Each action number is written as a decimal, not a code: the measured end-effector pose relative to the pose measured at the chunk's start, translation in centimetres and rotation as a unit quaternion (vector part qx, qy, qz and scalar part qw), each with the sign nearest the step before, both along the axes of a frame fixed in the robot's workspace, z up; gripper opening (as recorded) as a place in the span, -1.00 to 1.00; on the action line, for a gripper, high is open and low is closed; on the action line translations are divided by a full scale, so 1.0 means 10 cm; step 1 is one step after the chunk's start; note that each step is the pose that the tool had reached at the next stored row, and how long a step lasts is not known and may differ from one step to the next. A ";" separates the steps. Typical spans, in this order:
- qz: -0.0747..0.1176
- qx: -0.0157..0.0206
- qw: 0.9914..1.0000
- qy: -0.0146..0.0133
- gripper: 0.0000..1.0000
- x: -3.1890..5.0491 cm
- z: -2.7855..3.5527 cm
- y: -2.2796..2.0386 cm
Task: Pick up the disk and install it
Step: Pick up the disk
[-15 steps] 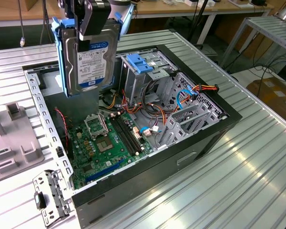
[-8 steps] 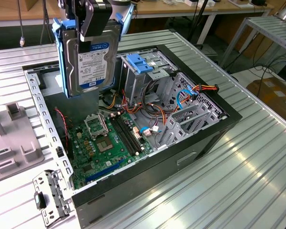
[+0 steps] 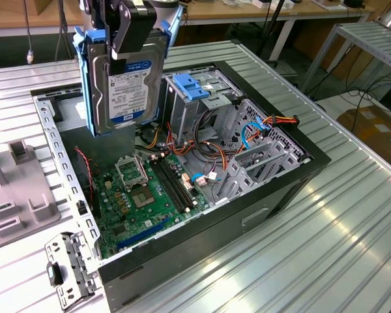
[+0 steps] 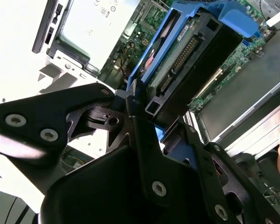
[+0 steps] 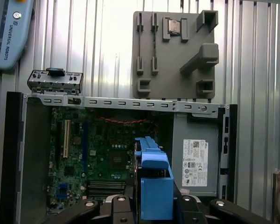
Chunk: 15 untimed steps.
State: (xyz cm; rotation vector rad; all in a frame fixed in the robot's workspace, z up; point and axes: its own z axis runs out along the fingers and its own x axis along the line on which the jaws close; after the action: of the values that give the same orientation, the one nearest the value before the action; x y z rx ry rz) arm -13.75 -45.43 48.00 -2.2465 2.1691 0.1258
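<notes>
Computer case [image 3: 313, 160] lies open-side-up so the drive cage [image 3: 212, 104] inside it is reachable from above; disk [image 3: 127, 91] is aloft over the case, on edge probably to match that cage, gripper [image 3: 122, 55] clamped on its top end.

Computer case [image 3: 260, 212] on ribbed metal table [image 3: 332, 254]

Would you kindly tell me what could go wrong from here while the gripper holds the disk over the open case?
1. The gripper holds the disk upright over the case; a slip could drop it onto the motherboard.
2. Loose cables lie beside the drive cage, so the disk's rails might snag them on the way in.
</notes>
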 end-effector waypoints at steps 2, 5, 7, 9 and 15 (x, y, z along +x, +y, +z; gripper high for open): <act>0.000 0.000 1.000 0.000 -0.26 0.001 0.000 -0.017; 0.000 0.000 1.000 0.000 -0.26 0.002 -0.001 -0.043; 0.000 0.000 1.000 0.000 -0.26 0.003 0.000 -0.053; 0.000 0.000 1.000 0.000 -0.26 0.004 0.000 -0.065; 0.000 0.000 1.000 0.000 -0.26 0.005 -0.001 -0.094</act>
State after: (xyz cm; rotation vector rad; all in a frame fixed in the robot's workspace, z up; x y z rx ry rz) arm -13.69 -46.37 48.00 -2.2465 2.1691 0.1257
